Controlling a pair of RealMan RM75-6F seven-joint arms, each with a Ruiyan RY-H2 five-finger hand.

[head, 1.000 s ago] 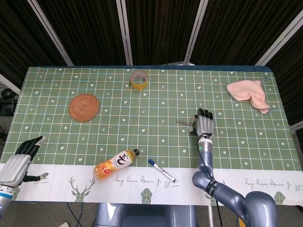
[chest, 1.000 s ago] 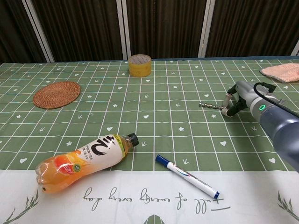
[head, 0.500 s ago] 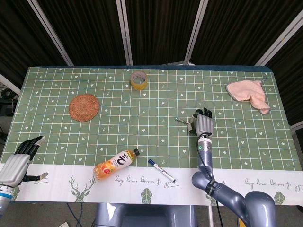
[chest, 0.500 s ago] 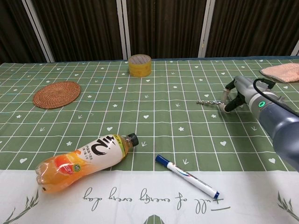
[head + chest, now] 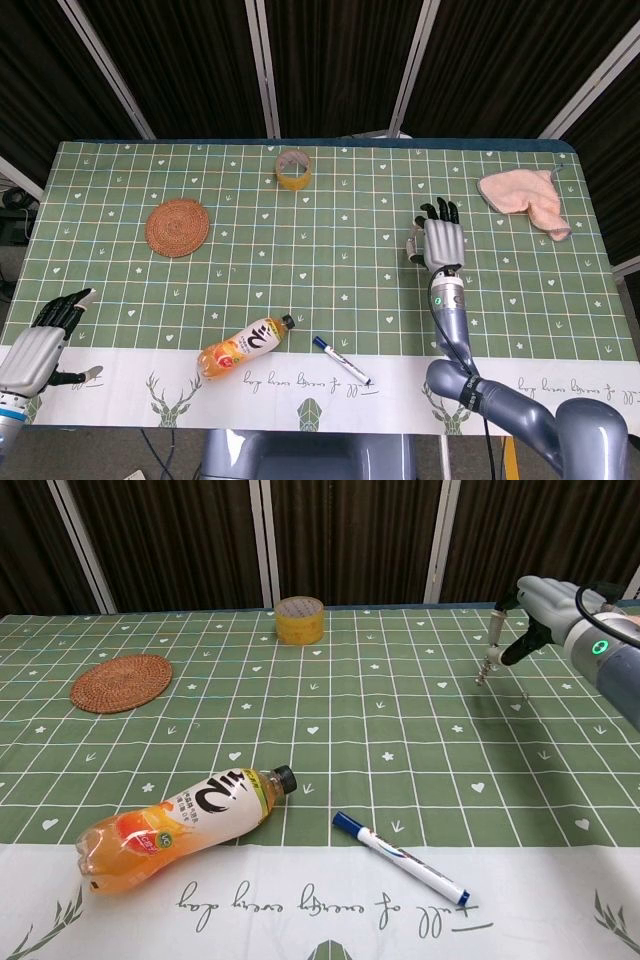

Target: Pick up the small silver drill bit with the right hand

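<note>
The small silver drill bit (image 5: 487, 658) hangs point-down above the green checked tablecloth (image 5: 380, 720), clear of the surface, at the right of the chest view. My right hand (image 5: 545, 605) pinches its upper end between thumb and fingers. The head view shows the same right hand (image 5: 440, 243) from behind, right of the table's middle, and the bit is mostly hidden by it there. At the table's front left corner my left hand (image 5: 45, 335) is low and open, holding nothing.
An orange drink bottle (image 5: 185, 818) and a blue-capped marker (image 5: 402, 858) lie near the front edge. A woven coaster (image 5: 121, 682) lies at the left, a tape roll (image 5: 300, 619) at the back middle, a pink cloth (image 5: 525, 198) at the back right.
My right hand has lifted the drill bit off the cloth and carried it up and back. The bit went from lying flat to hanging tip-down. The left hand stayed put.
</note>
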